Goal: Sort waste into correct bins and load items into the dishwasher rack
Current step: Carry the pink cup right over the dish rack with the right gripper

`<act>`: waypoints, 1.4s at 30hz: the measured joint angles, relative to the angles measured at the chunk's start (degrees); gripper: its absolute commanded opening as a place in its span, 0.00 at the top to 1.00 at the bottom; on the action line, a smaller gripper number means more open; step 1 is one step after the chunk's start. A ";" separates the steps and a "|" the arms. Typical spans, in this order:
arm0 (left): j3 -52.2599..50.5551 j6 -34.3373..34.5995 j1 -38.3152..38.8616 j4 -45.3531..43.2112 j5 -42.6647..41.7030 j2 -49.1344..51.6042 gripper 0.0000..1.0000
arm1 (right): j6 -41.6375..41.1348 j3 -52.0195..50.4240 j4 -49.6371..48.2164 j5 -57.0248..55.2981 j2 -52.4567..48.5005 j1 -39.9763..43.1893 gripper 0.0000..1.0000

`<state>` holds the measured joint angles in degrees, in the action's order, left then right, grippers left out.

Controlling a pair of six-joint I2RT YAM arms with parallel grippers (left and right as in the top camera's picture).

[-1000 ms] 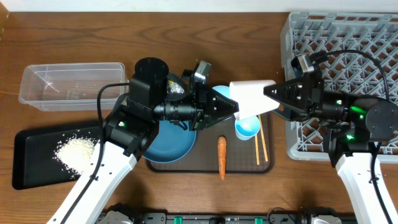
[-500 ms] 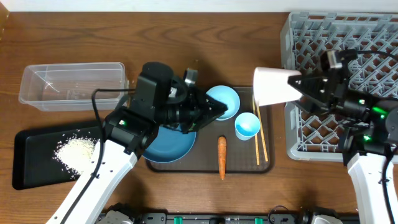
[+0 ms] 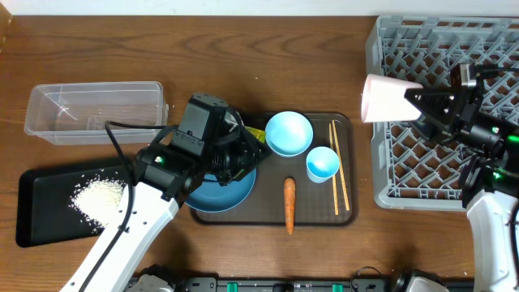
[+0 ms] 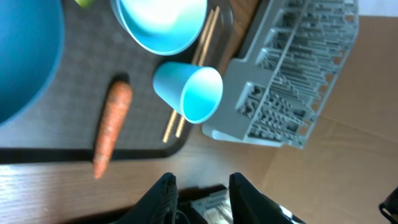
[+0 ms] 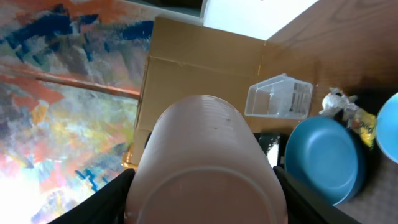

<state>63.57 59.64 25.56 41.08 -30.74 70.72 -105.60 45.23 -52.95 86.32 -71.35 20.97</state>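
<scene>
Overhead, the white cup (image 3: 388, 98) lies on its side in the air just beyond the far right corner of the brown tray (image 3: 320, 212), its wide mouth facing left. The right gripper (image 3: 418, 104) pinches its narrow base end, both fingers pressed against the cup's sides. The cup hangs over the left edge of the grey dishwasher rack (image 3: 486, 49), which stands just right of the tray. On the tray's right side the chopsticks (image 3: 339, 166) lie lengthwise, with a blue-lined cup (image 3: 323, 165) just beside them and a light-blue bowl (image 3: 289, 133) behind it. The carrot (image 3: 289, 204) lies near the tray's front edge. The dark-blue bowl (image 3: 223, 191) fills the tray's left end, and the left gripper (image 4: 202, 186) hovers above it, fingers slightly parted with nothing between them. Left of the tray sit the clear tub (image 3: 93, 109) and the black tray (image 3: 45, 227), which holds the rice (image 3: 97, 199).
</scene>
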 measured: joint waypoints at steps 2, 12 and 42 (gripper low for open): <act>-0.02 -0.37 0.00 0.11 0.81 0.00 0.65 | 1.49 0.00 0.00 0.09 -1.22 0.83 0.69; 0.00 -2.56 0.00 1.27 2.36 0.00 0.64 | 7.26 4.24 0.22 0.20 -7.98 8.17 0.61; 0.00 -2.93 0.00 1.57 3.72 0.07 0.64 | 18.36 17.42 0.15 1.36 -28.00 25.29 0.50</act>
<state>63.57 56.71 25.56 42.65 -27.03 70.78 -87.24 62.65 -52.80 87.68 -99.35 46.26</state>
